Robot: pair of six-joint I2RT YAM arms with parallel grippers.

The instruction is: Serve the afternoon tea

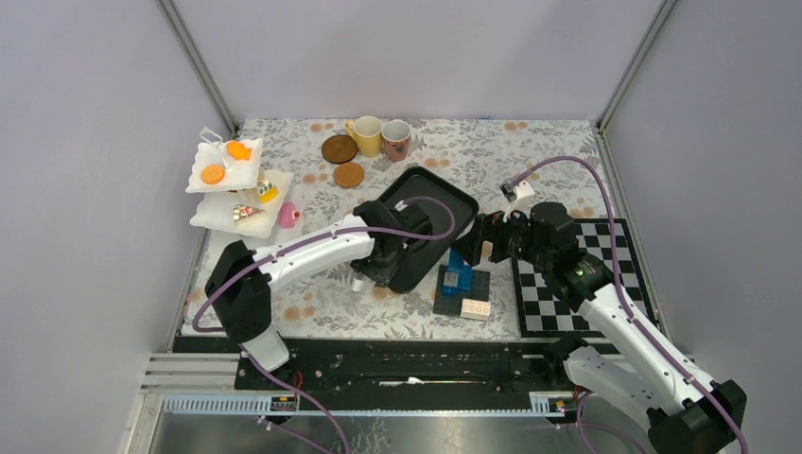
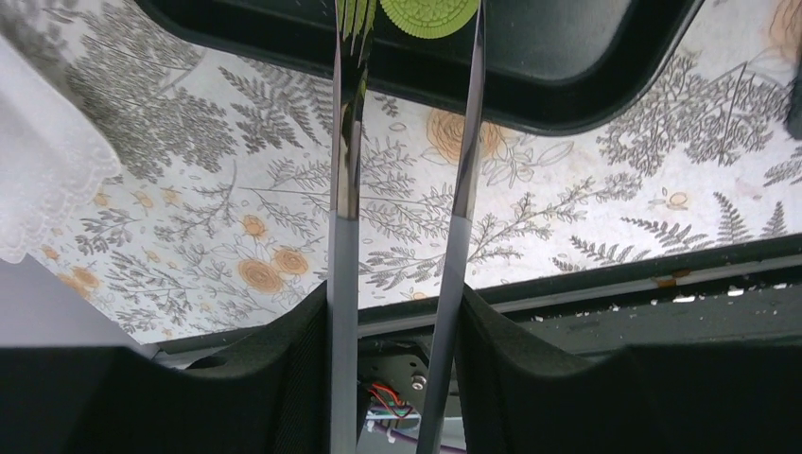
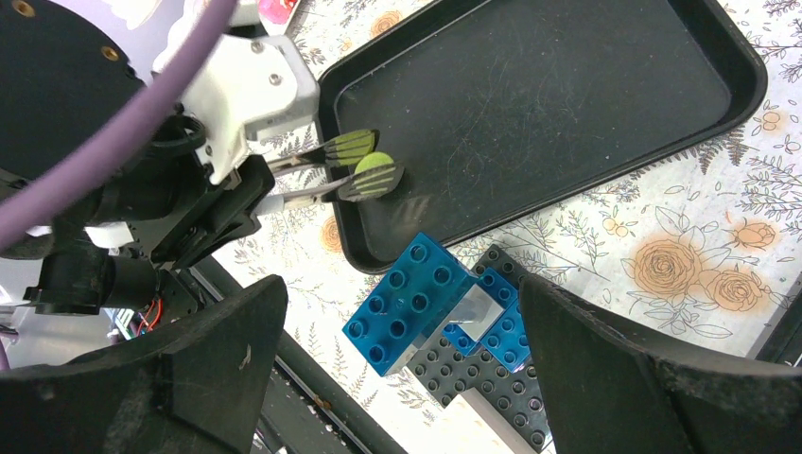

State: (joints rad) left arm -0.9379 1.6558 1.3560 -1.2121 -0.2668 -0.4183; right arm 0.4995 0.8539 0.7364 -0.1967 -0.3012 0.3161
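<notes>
We are barely starting: left tool [image 2: 392, 331] squeezing the tongs [image 2: 345, 189] around a green cookie [image 2: 427, 14] over the tray [image 2: 586, 95], right tool [image 3: 397, 293] gaping, mugs [image 1: 367, 135], coasters [image 1: 339, 148], cakes [image 1: 248, 213] waiting

The tongs [image 2: 345, 189] are gleaming as polished metal, mirroring the flowered cloth [image 2: 567, 189]. The tray [image 3: 567, 85] is showing matt black, finely scratched. The cookie [image 2: 430, 14] is showing a ribbed green face. The bricks [image 3: 407, 303] are shining as smooth plastic.
</notes>
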